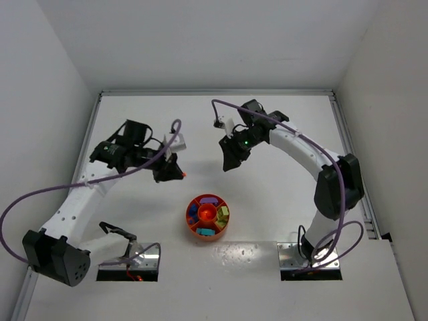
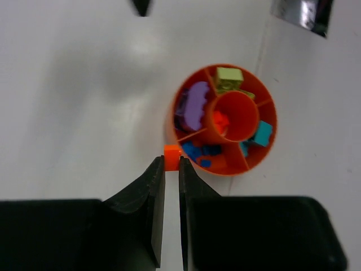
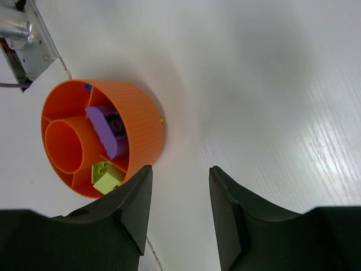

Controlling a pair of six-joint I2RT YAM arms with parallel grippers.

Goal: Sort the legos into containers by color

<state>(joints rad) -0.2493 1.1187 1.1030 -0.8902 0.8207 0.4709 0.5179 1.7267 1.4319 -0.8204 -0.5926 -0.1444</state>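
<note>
Left gripper (image 2: 171, 162) clamps an orange-red lego (image 2: 171, 151) at its fingertips.

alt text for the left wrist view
The left gripper is shut on a small orange-red brick at its tips, with the white table and a round divided tray beyond. Its wedges hold purple bricks, yellow-green bricks, teal bricks and blue bricks separately; the centre cup holds orange-red ones.

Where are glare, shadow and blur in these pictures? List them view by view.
Top view: sharp, a faint shiny patch on the table near the tray. Left wrist: soft focus, bricks smeared, grey shadow upper left. Right wrist: glare streaks on the table at right, fingers black.
</note>
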